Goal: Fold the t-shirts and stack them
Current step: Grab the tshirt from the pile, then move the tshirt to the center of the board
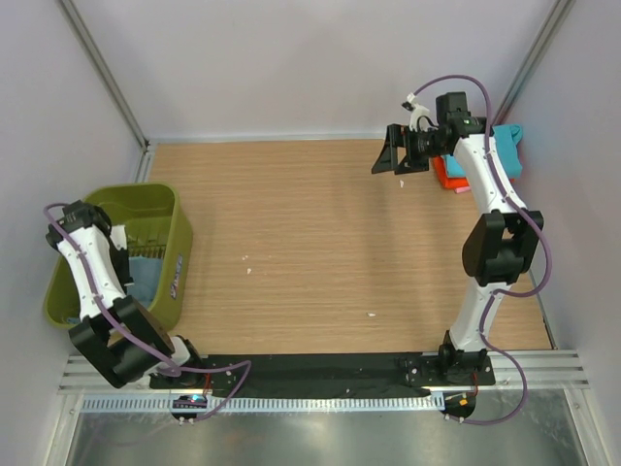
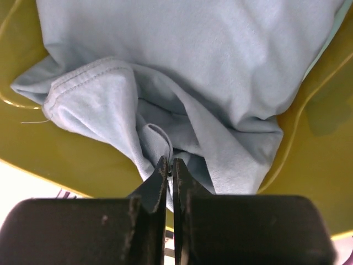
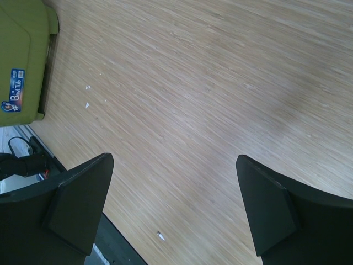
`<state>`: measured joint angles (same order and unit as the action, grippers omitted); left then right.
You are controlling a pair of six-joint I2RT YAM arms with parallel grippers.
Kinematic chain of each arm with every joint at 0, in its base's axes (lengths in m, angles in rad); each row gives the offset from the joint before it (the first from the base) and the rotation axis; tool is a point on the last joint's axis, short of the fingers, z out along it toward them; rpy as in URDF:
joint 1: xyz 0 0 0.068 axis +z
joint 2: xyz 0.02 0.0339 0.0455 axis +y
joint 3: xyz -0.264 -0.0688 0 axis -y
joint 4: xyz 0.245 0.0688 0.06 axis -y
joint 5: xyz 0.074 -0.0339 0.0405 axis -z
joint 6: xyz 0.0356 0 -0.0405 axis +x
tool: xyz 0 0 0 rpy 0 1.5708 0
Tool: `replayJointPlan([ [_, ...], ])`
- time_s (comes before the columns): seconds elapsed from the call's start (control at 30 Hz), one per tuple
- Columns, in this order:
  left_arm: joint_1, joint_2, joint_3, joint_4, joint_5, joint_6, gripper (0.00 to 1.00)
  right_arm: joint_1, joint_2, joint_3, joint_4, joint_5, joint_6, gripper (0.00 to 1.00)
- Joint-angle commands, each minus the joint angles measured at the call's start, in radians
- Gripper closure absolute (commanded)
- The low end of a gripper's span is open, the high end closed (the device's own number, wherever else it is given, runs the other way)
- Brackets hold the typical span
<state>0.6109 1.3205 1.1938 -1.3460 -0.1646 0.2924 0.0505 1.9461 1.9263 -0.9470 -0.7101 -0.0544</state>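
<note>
White arms (image 1: 472, 309), black joints (image 1: 500, 248), purple cables (image 1: 546, 254), black claws (image 2: 170, 165) (image 3: 174, 159).

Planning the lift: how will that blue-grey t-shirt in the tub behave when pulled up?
Likely floppy: the t-shirt lies crumpled in soft folds, so it should hang and drape. Probably light, as the cloth looks thin. It may drag on the tub wall.

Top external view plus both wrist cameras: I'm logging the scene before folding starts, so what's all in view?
table: one, light wood, under everything.
tub: one, olive-green, table's left edge.
blue-grey t-shirt: one, pale, bunched in the tub.
t-shirt pile: one, turquoise and orange, far right.
scraps: few, white, mid-table.
left gripper: one, black, in tub, shut on blue-grey t-shirt.
right gripper: one, black, open above table's far right.
</note>
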Motion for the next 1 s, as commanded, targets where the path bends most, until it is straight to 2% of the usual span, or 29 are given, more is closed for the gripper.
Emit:
replayJointPlan([
  [0.0, 0.006, 0.002, 0.035, -0.214, 0.007, -0.018, 1.00, 0.000, 0.011, 0.043, 0.019, -0.023, -0.015, 0.00],
  [0.13, 0.004, 0.051, 0.174, -0.200, 0.078, -0.061, 1.00, 0.000, 0.013, 0.062, 0.028, -0.011, -0.015, 0.00],
  [0.17, -0.016, 0.107, 0.301, -0.199, 0.126, -0.105, 1.00, 0.000, 0.013, 0.068, 0.031, -0.005, -0.016, 0.00],
  [0.23, -0.046, 0.178, 0.447, -0.200, 0.195, -0.159, 1.00, 0.000, 0.019, 0.086, 0.033, 0.027, -0.024, 0.00],
  [0.27, -0.089, 0.222, 0.625, -0.203, 0.232, -0.183, 1.00, 0.000, 0.022, 0.092, 0.033, 0.044, -0.030, 0.00],
  [0.33, -0.155, 0.310, 0.770, -0.159, 0.237, -0.216, 1.00, 0.000, 0.031, 0.112, 0.027, 0.107, -0.054, 0.00],
  [0.37, -0.237, 0.336, 0.897, -0.144, 0.222, -0.201, 1.00, 0.000, 0.033, 0.117, 0.025, 0.124, -0.061, 0.00],
  [0.43, -0.302, 0.442, 1.057, -0.130, 0.244, -0.156, 1.00, 0.000, 0.033, 0.126, 0.019, 0.152, -0.082, 0.00],
  [0.47, -0.357, 0.479, 1.227, -0.122, 0.246, -0.156, 1.00, -0.003, 0.031, 0.126, 0.020, 0.175, -0.085, 0.00],
  [0.5, -0.385, 0.567, 1.313, -0.120, 0.235, -0.148, 1.00, 0.000, 0.028, 0.126, 0.022, 0.185, -0.088, 0.00],
  [0.6, -0.503, 0.661, 1.535, -0.044, 0.203, -0.133, 1.00, 0.000, 0.013, 0.120, 0.022, 0.216, -0.097, 0.00],
  [0.63, -0.532, 0.643, 1.512, 0.014, 0.185, -0.134, 1.00, 0.000, 0.005, 0.105, 0.027, 0.228, -0.102, 0.00],
  [0.67, -0.584, 0.617, 1.470, 0.165, 0.185, -0.139, 1.00, 0.000, -0.013, 0.096, 0.028, 0.242, -0.105, 0.00],
  [0.7, -0.602, 0.584, 1.357, 0.251, 0.188, -0.150, 1.00, -0.001, -0.024, 0.086, 0.028, 0.250, -0.110, 0.00],
  [0.73, -0.644, 0.509, 1.307, 0.340, 0.188, -0.166, 1.00, 0.000, -0.035, 0.065, 0.027, 0.258, -0.116, 0.00],
  [0.8, -0.718, 0.459, 1.236, 0.553, 0.198, -0.176, 1.00, 0.000, -0.068, 0.028, 0.027, 0.276, -0.131, 0.00],
  [0.87, -0.795, 0.445, 1.265, 0.658, 0.183, -0.176, 1.00, 0.000, -0.102, 0.004, 0.027, 0.285, -0.145, 0.00],
  [0.97, -0.887, 0.467, 1.377, 0.694, 0.183, -0.173, 1.00, 0.000, -0.127, -0.038, 0.028, 0.304, -0.154, 0.00],
])
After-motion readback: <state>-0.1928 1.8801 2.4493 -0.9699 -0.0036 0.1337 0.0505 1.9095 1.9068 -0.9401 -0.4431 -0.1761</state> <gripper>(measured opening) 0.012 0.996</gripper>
